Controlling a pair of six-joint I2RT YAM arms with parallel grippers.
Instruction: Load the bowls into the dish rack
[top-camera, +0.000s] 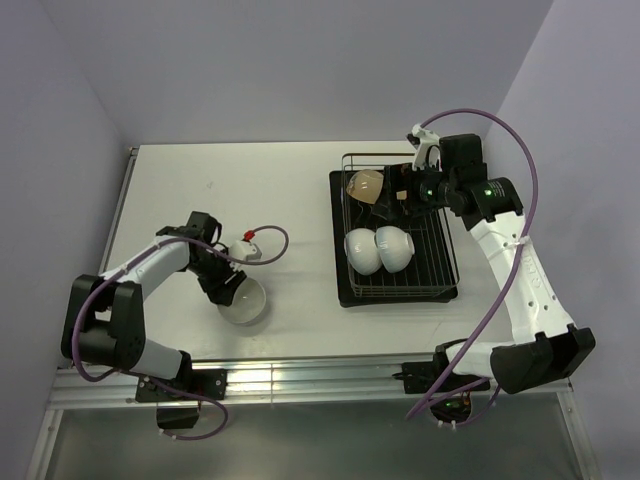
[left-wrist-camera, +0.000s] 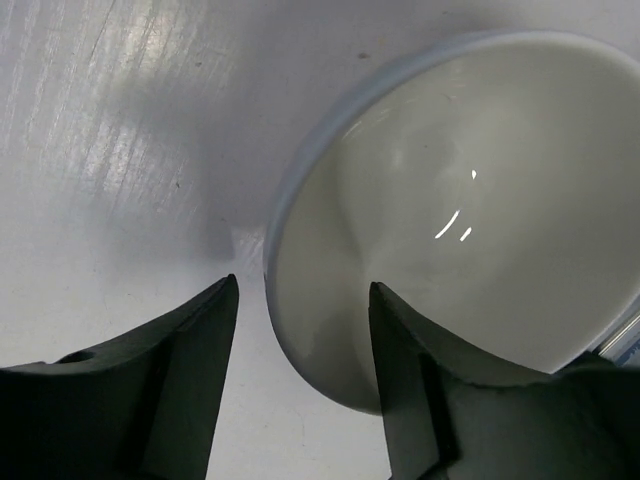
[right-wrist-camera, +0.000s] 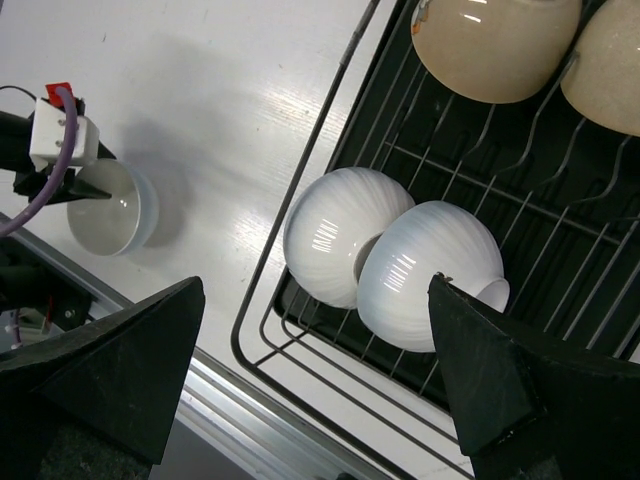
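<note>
A robotics lab test cell is shown, not a lived-in kitchen. A bare white counter (top-camera: 270, 190) is closed in on three sides by plain pale lavender walls (top-camera: 300, 60), as in a purpose-built enclosure. An aluminium rail (top-camera: 320, 377) is fixed along the near edge, and two robot arms, the left arm (top-camera: 150, 262) and the right arm (top-camera: 520, 280), are bolted to it. Purple cables (top-camera: 470, 111) are looped loosely along the arms. The only household things seen are a dish rack (top-camera: 432, 268) and a few bowls (top-camera: 378, 250), laid out as test props.
</note>
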